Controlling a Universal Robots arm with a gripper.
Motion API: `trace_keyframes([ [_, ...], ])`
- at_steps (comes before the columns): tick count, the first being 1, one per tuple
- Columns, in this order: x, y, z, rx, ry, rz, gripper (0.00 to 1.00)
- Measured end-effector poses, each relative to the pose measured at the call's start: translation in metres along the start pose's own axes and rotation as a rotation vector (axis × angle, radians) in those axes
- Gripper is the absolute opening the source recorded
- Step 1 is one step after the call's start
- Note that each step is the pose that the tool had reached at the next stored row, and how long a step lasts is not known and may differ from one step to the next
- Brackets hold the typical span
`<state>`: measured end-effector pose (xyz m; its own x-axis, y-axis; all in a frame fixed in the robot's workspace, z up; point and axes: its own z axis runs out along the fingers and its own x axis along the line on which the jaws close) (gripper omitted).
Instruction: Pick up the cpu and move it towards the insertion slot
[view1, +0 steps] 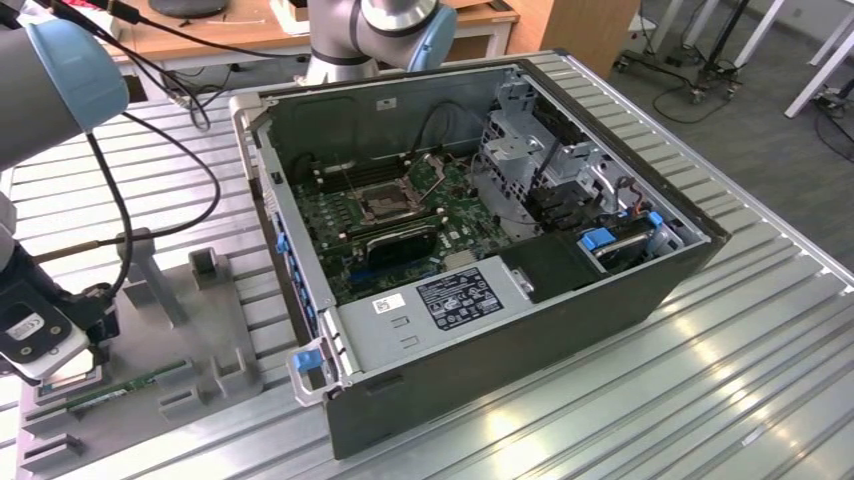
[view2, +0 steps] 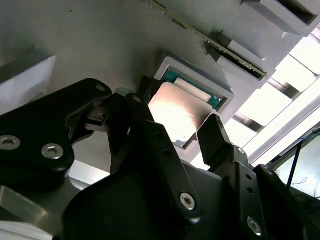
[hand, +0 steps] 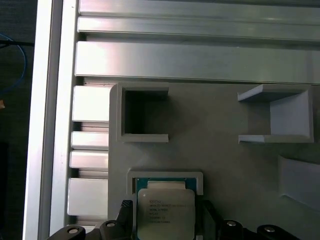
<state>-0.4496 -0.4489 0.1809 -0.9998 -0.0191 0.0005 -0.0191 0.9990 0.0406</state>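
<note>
Evidently the cpu (hand: 165, 212) — thin, probably light, stiff and slick on its metal top — lies flat in the grey holder pocket (hand: 165, 175), well apart from the insertion slot (view1: 387, 203), while the gripper (hand: 166, 209) straddles it, jaws released, suited to pinching 2 opposite edges.

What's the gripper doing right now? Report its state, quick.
Gripper: open, jaws on either side of the cpu, which lies in its grey holder.

Seemingly open drop to the insertion slot (view1: 387, 203), case walls (view1: 561, 310) around.
</note>
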Motion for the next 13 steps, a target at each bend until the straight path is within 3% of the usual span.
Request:
trace_keyframes([
  [5, -0.0002, 0.0000, 0.0000, 0.0000, 0.0000, 0.000, 0.65],
  [7, -0.0003, 0.0000, 0.0000, 0.0000, 0.0001, 0.000, 0.57],
  [13, -0.0006, 0.0000, 0.0000, 0.0000, 0.0000, 0.000, 0.55],
])
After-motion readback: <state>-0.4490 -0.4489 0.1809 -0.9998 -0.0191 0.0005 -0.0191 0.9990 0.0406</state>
